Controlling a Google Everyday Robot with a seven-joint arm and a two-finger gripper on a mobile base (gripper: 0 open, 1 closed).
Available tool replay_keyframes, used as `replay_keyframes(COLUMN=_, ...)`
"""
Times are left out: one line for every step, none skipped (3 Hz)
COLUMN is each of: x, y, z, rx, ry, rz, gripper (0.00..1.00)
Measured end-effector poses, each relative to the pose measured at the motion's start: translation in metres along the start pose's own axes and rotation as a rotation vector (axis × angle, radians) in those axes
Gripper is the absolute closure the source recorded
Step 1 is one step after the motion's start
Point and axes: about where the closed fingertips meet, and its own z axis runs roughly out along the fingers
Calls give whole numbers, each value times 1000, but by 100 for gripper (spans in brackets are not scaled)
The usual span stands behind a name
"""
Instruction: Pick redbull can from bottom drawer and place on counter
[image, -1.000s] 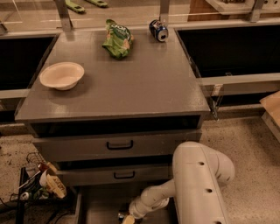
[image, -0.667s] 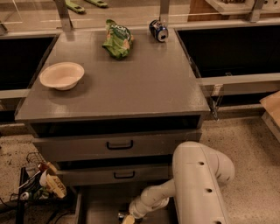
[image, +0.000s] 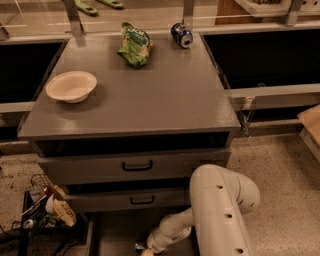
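Though partly out of frame, pincer (image: 146, 252) low in bottom drawer (image: 112, 235), redbull can (image: 138, 246) just beside, grip unclear.

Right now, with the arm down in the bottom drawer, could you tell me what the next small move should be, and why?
Probably settle the gripper onto the redbull can before lifting. The gripper is low in the bottom drawer, at the picture's lower edge, beside a shiny item that seems to be the can; no grasp is confirmed.

On the desk (image: 165, 100): one bowl (image: 71, 86), one green bag (image: 134, 46), one blue can (image: 182, 35); below it, two handled drawers (image: 100, 169), one can (image: 146, 250) in the bottom drawer (image: 116, 233).
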Motion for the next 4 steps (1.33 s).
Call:
replay_keyframes(x=0, y=0, z=0, rx=0, ry=0, rz=0, gripper=27)
replay_keyframes(x=0, y=0, z=0, rx=0, ry=0, rz=0, gripper=50)
replay_keyframes(x=0, y=0, z=0, rx=0, ry=0, rz=0, gripper=81)
replay_keyframes(x=0, y=0, z=0, rx=0, ry=0, rz=0, gripper=100)
